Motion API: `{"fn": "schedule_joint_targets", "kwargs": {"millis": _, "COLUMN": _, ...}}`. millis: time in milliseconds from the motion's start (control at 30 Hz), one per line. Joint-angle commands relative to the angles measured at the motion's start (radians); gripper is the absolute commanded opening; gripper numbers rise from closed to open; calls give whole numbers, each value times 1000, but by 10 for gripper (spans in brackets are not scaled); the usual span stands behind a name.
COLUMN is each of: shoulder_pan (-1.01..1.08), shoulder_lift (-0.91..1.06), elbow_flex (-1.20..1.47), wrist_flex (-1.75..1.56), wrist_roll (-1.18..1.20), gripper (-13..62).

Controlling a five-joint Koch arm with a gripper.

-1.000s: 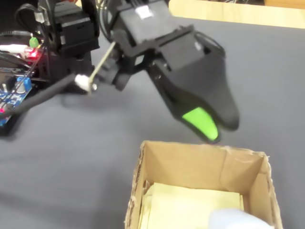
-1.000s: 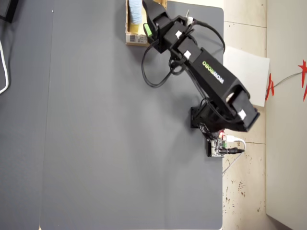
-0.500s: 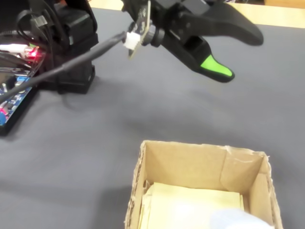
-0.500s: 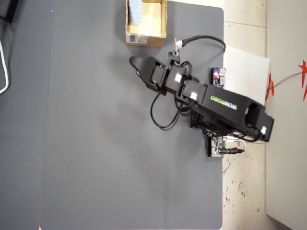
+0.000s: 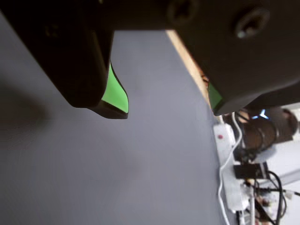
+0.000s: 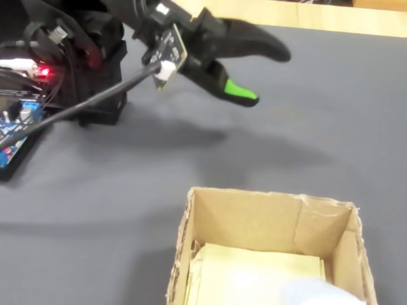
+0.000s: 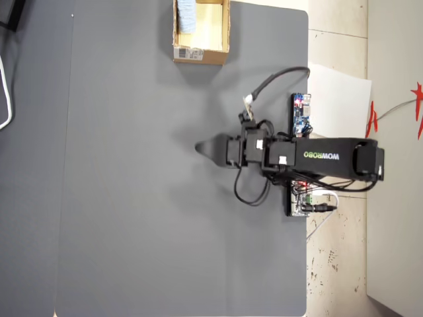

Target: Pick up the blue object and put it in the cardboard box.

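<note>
The tan cardboard box [image 7: 201,55] stands open at the mat's top edge in the overhead view, its barcode label facing the arm. The pale blue object [image 7: 187,14] lies inside it, against one wall; in the fixed view only a blurred corner of the blue object [image 6: 321,293] shows at the bottom of the box [image 6: 254,219]. My gripper [image 6: 267,76] hovers above the grey mat, apart from the box, open with nothing between its green-padded fingers [image 5: 116,93]. In the wrist view the gripper [image 5: 167,111] shows only bare mat between the jaws.
A dark blue circuit board [image 7: 301,113] and the arm's base sit at the mat's right edge in the overhead view. Beyond the wooden table edge [image 5: 190,63], the wrist view shows a white power strip [image 5: 229,159] and cables. A black cable [image 6: 95,101] trails from the wrist.
</note>
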Motion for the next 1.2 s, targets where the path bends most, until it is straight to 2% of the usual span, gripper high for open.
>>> {"fn": "schedule_joint_targets", "kwargs": {"millis": 0, "shoulder_pan": -17, "shoulder_lift": 84, "elbow_flex": -2, "wrist_flex": -118, "wrist_roll": 38, "gripper": 343}}
{"fn": "schedule_joint_targets", "kwargs": {"millis": 367, "shoulder_pan": -67, "shoulder_lift": 86, "elbow_flex": 204, "wrist_flex": -117, "wrist_roll": 43, "gripper": 340}}
{"fn": "schedule_joint_targets", "kwargs": {"millis": 667, "shoulder_pan": -26, "shoulder_lift": 84, "elbow_flex": 204, "wrist_flex": 133, "wrist_roll": 29, "gripper": 340}}
{"fn": "schedule_joint_targets", "kwargs": {"millis": 1167, "shoulder_pan": -11, "shoulder_lift": 81, "elbow_flex": 204, "wrist_flex": 152, "wrist_roll": 32, "gripper": 340}}
